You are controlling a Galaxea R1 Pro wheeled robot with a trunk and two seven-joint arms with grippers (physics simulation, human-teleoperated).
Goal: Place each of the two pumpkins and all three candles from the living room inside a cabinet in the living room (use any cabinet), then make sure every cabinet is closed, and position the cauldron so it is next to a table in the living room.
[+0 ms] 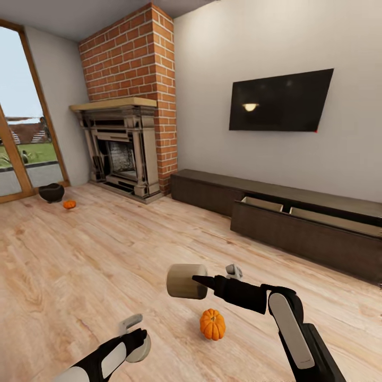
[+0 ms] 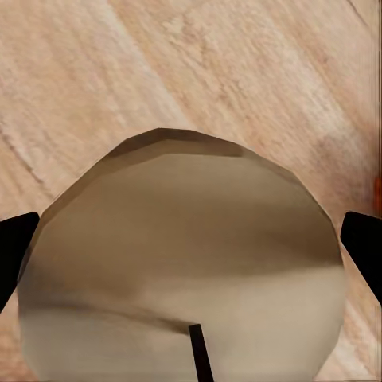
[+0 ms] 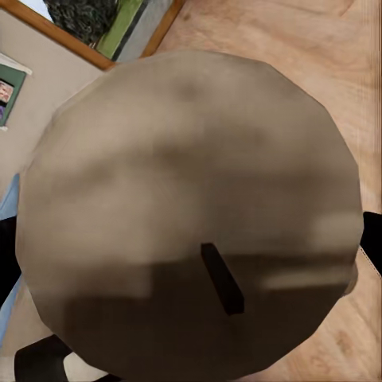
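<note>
Pale wood floor (image 1: 95,254), brick fireplace (image 1: 127,143), wall-mounted television (image 1: 280,101).

Head camera sits high, looking forward and down across the wood floor (image 1: 106,254) toward the TV wall, with the left gripper (image 1: 135,339) and right gripper (image 1: 199,284) low in its picture. Left wrist camera stares along its fingers, pressed close on a candle (image 2: 183,263) between them, floor beyond. Right wrist camera does likewise on its candle (image 3: 191,207). All 3 views share that floor.
</note>
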